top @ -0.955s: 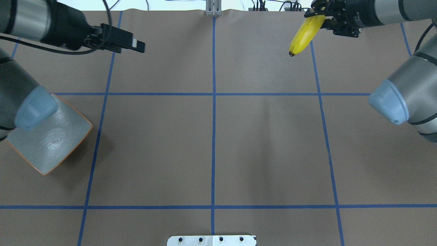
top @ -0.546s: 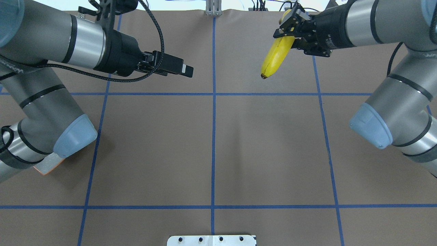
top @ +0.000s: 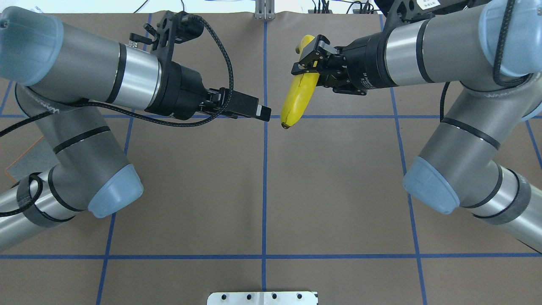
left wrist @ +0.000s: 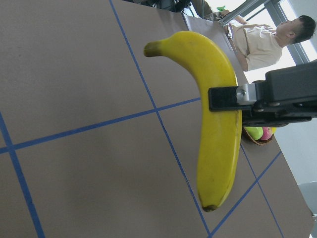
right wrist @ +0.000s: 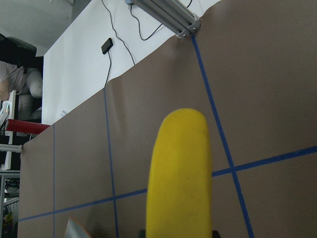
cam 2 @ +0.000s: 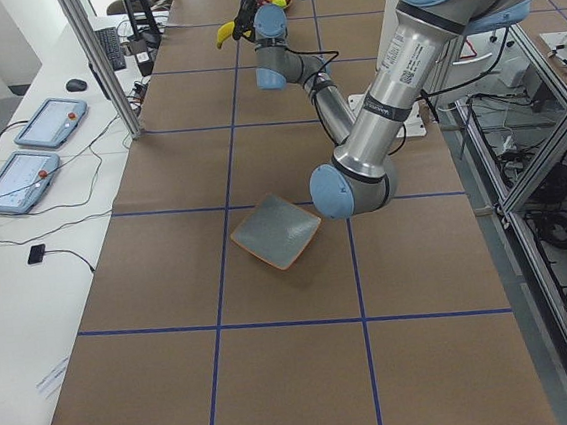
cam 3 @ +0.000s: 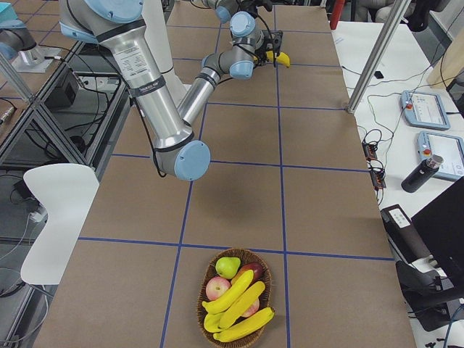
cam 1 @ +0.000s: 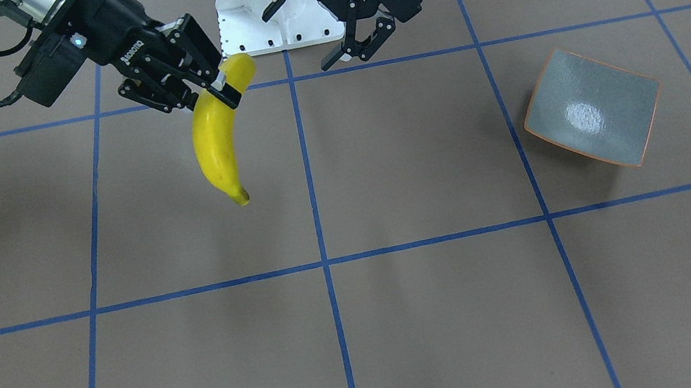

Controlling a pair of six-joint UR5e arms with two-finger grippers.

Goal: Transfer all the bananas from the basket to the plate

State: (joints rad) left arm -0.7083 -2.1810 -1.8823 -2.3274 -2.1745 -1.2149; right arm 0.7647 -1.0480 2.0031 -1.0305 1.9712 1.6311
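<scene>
A robotics lab: a blue-taped grid table [top: 338, 190], teach pendants [cam 2: 49, 123] on a white bench [cam 2: 11, 299], aluminium frame posts [cam 2: 101, 64].

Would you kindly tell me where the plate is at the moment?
The plate lies empty on the table on the robot's left side, at the right of the front-facing view, far from the banana held in the right gripper.

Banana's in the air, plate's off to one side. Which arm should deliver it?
Probably left. The plate lies on that arm's side, and the left gripper hangs open beside the banana, ready to take it. The right gripper holding it is far from the plate.
</scene>
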